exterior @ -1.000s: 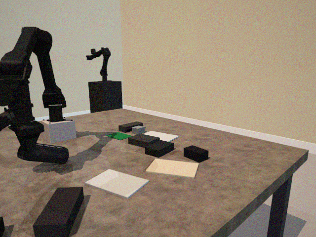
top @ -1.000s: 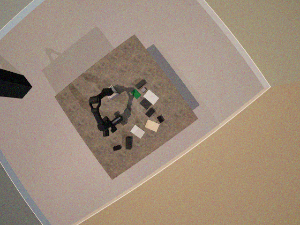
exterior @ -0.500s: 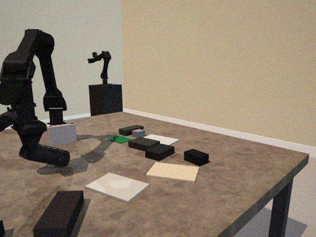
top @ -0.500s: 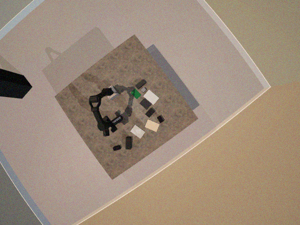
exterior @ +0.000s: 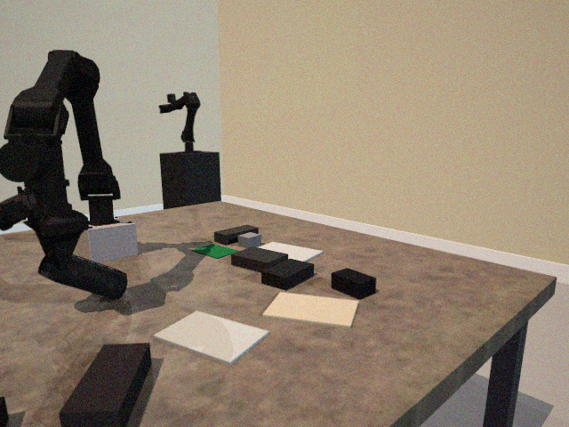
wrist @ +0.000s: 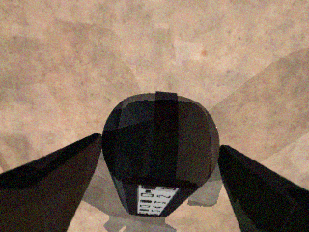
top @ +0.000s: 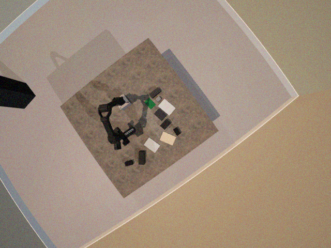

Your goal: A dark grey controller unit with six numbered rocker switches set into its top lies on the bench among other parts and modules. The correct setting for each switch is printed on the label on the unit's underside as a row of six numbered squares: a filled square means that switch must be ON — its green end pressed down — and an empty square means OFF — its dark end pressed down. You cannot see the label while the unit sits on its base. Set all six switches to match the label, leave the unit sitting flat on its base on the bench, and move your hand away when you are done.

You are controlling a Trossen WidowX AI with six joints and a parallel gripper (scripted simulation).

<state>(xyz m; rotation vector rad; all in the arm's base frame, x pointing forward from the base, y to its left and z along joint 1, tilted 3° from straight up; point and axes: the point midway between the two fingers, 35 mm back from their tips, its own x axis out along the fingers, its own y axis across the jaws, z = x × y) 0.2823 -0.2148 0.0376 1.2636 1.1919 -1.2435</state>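
My gripper (wrist: 160,146) (exterior: 57,269) (top: 123,135) is shut on the dark grey controller unit (wrist: 145,161) (exterior: 89,277) (top: 130,130), gripping it by its sides. It holds the unit a little above the bench at the left, with its shadow below. The unit is turned over, so its underside faces up and toward the wrist camera. The white label (wrist: 154,198) shows at the lower end of the unit in the wrist view. Its squares are too small to read. The switches are hidden.
The arm's white base block (exterior: 112,241) stands behind. To the right lie a green plate (exterior: 214,251), dark modules (exterior: 259,258) (exterior: 287,272) (exterior: 354,281), a white plate (exterior: 211,335) and a tan plate (exterior: 311,309). A long black block (exterior: 108,386) lies at the front left.
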